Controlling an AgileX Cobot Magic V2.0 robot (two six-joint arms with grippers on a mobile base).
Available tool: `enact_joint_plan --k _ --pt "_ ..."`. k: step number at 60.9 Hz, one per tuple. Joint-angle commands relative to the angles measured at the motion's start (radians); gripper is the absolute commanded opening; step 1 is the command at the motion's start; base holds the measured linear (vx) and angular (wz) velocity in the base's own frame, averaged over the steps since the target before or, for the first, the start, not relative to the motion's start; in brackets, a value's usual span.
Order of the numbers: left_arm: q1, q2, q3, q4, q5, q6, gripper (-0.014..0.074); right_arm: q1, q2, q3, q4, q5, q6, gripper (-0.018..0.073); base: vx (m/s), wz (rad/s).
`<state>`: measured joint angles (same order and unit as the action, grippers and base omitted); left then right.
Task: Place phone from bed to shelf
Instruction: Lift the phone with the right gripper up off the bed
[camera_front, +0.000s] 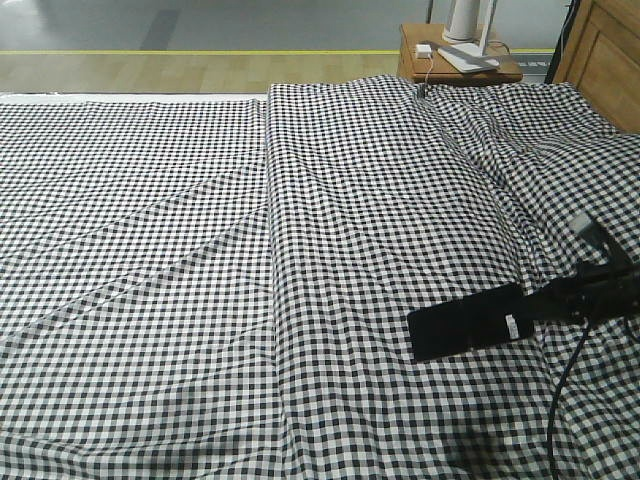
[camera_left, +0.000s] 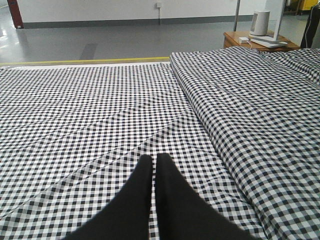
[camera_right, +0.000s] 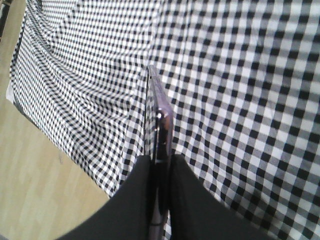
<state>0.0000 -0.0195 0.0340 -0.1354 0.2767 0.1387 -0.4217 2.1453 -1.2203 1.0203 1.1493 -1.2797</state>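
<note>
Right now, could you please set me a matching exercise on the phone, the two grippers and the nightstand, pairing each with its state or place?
Things:
1. phone
2. left gripper
3. right gripper
4. nightstand

States or places:
A. shut, with nothing between its fingers
B. stands past the far corner of the bed
C. glossy black, gripped at one end
D. shut on the phone

Right pairs: 1-C, 2-A, 3-D, 4-B.
</note>
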Motion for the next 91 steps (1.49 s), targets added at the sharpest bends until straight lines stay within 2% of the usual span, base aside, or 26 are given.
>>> enact_joint_plan --k 1,21,51,76,85,91 --pt "-0.004 -0.007 0.002 -0.010 -0.073 -0.004 0.0001 0.011 -0.133 0.004 0.059 0.143 -0.016 -0.0002 0.00 0.00" --pt "-0.004 -0.007 0.002 -0.010 -0.073 -0.004 0.0001 0.209 -0.352 0.012 0.032 0.142 -0.008 -0.0002 0.00 0.00" --pt "-0.004 -0.007 0.002 -0.010 -0.073 -0.004 0.0001 0.476 -0.655 0.012 0.048 0.142 0.073 -0.0002 0.00 0.00" --pt "-0.004 -0.007 0.002 -0.010 -0.073 -0.004 0.0001 0.655 -0.789 0.012 0.152 0.142 0.095 -0.0001 0.00 0.00" --pt "-0.004 -0.007 0.002 -0.010 -0.073 -0.004 0.0001 0.695 -0.813 0.012 0.151 0.142 0.112 -0.0001 0.00 0.00" --pt "-0.004 -0.007 0.002 -0.010 -0.073 -0.004 0.0001 0.695 -0.830 0.012 0.157 0.142 0.123 -0.0001 0.00 0.00"
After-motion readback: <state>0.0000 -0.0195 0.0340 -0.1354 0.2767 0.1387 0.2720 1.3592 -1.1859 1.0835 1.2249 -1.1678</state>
